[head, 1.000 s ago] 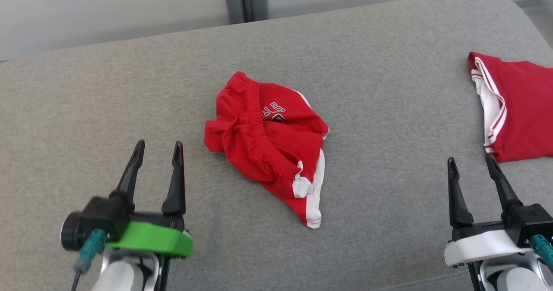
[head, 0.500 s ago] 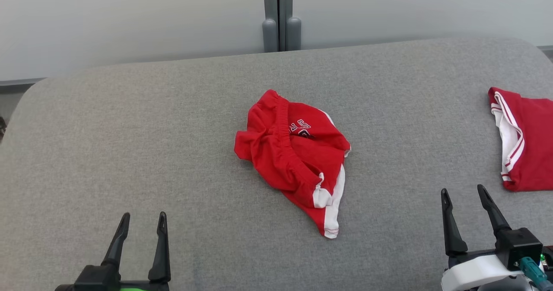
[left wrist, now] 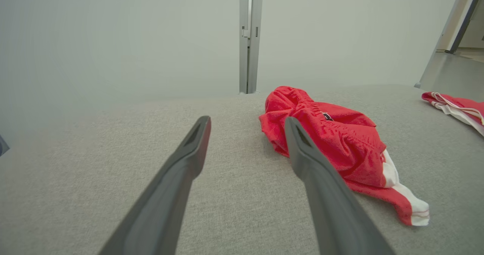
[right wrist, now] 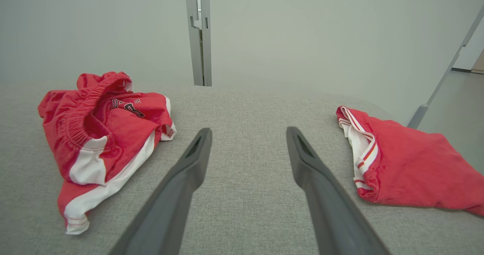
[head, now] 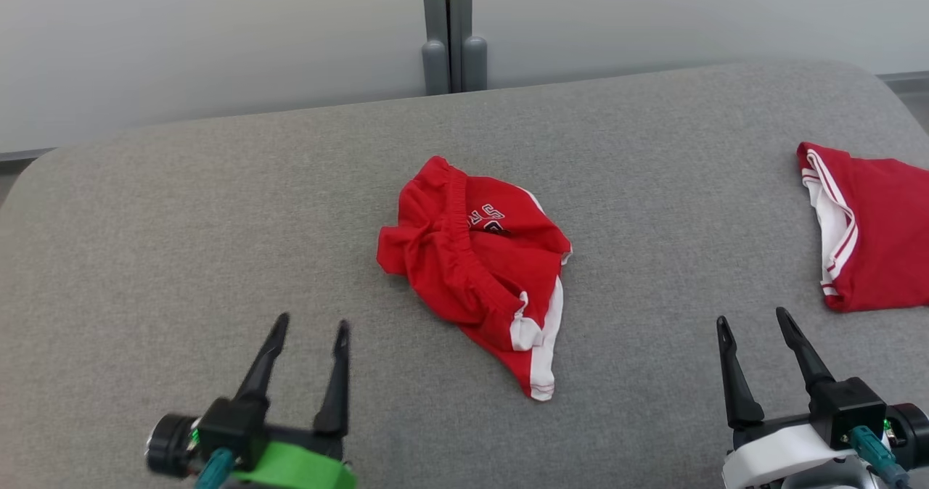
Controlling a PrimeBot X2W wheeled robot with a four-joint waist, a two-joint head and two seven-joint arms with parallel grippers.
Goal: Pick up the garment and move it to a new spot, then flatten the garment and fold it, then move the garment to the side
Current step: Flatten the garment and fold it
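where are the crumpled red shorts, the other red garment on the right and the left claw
crumpled red shorts [head: 472, 271], head view, its middle, at the elastic waistband
other red garment [head: 882, 235], head view, its plain red body
left claw [head: 312, 320], head view, midway between its open fingertips

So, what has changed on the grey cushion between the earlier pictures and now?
The head view shifted, so the whole picture slid. The left gripper has come forward and inward, nearer to the crumpled red garment, without touching it. Nothing was gripped or released. Unchanged: both grippers are open and empty, the right gripper keeps its place, and that garment and the second red garment lie on the grey cushion.
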